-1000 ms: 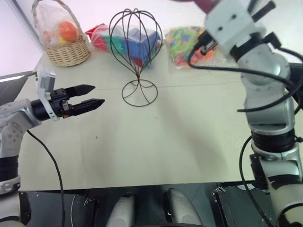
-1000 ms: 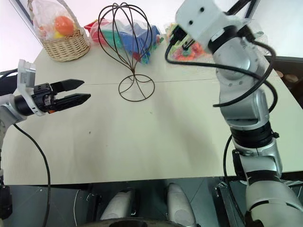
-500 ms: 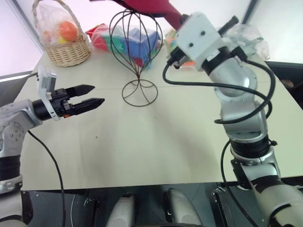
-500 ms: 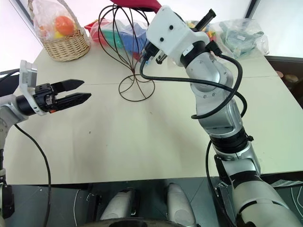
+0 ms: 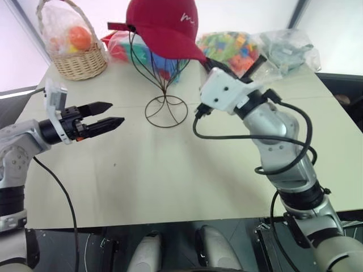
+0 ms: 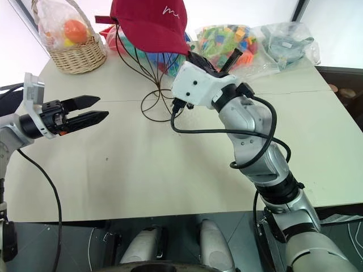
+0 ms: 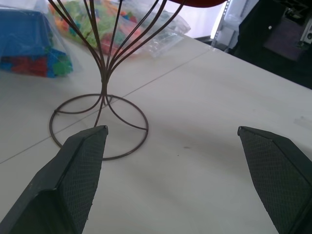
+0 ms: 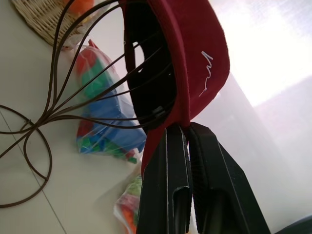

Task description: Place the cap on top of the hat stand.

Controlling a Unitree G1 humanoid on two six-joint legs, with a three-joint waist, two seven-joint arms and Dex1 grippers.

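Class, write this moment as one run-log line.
dark red fabric cap: over thin black wire hat stand cage | right gripper: shut on cap brim | left gripper: open, beside stand, holding nothing

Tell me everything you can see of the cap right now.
The cap is dark red fabric with small white lettering and a curved brim. It sits over the top of the black wire hat stand, whose cage shows inside its crown. The right gripper is shut on the brim's edge, fingers pinching it.
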